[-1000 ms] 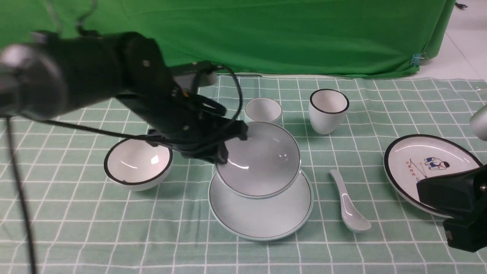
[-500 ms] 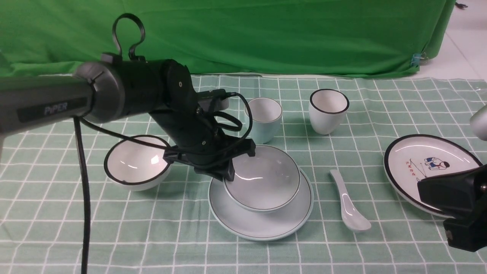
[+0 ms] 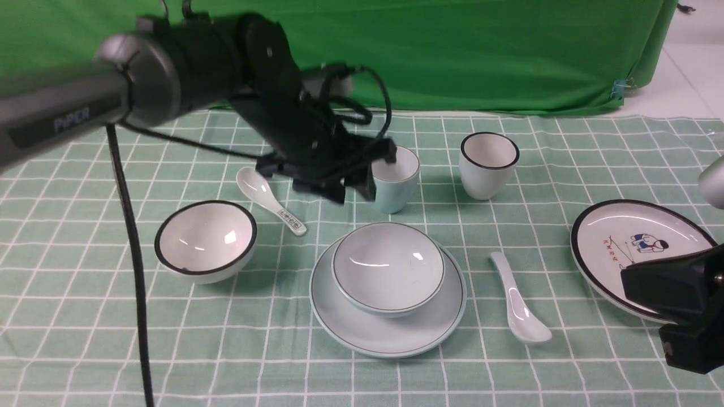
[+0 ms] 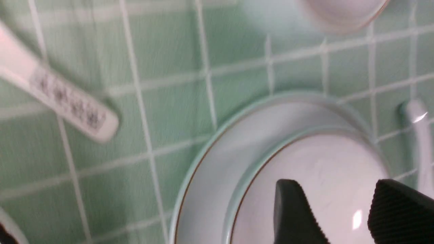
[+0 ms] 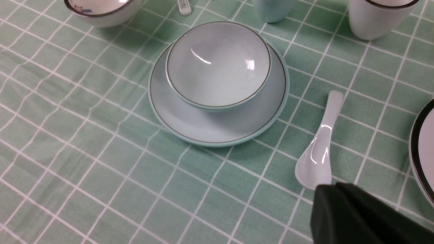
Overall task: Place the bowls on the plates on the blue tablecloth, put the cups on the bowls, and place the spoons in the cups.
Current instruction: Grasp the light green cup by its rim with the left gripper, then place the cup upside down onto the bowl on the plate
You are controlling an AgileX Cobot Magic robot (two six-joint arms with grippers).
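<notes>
The pale blue bowl [image 3: 388, 265] sits upright on the pale blue plate [image 3: 390, 336] at the middle of the blue tablecloth [image 3: 113, 316]. My left gripper [image 3: 353, 192] is open and empty, raised behind the bowl next to the pale blue cup [image 3: 396, 181]; in the left wrist view its fingers [image 4: 291, 210] hang over the bowl [image 4: 322, 162]. The white bowl [image 3: 205, 240] stands at left, with the patterned spoon [image 3: 271, 206] behind it. The white cup [image 3: 488, 164], plain spoon [image 3: 517, 302] and cartoon plate [image 3: 633, 237] are at right. My right gripper [image 3: 679, 299] is shut and empty by the plain spoon [image 5: 318, 152].
The bright green backdrop cloth [image 3: 452, 51] hangs behind the table. My left arm and its cable [image 3: 136, 271] cross the left side above the cloth. The cartoon plate's rim [image 5: 420, 149] lies close beside my right gripper [image 5: 323, 196].
My left gripper lowered the pale blue bowl onto the pale blue plate, let go, and rose back toward the pale blue cup. The patterned spoon is now uncovered. The right arm has not moved.
</notes>
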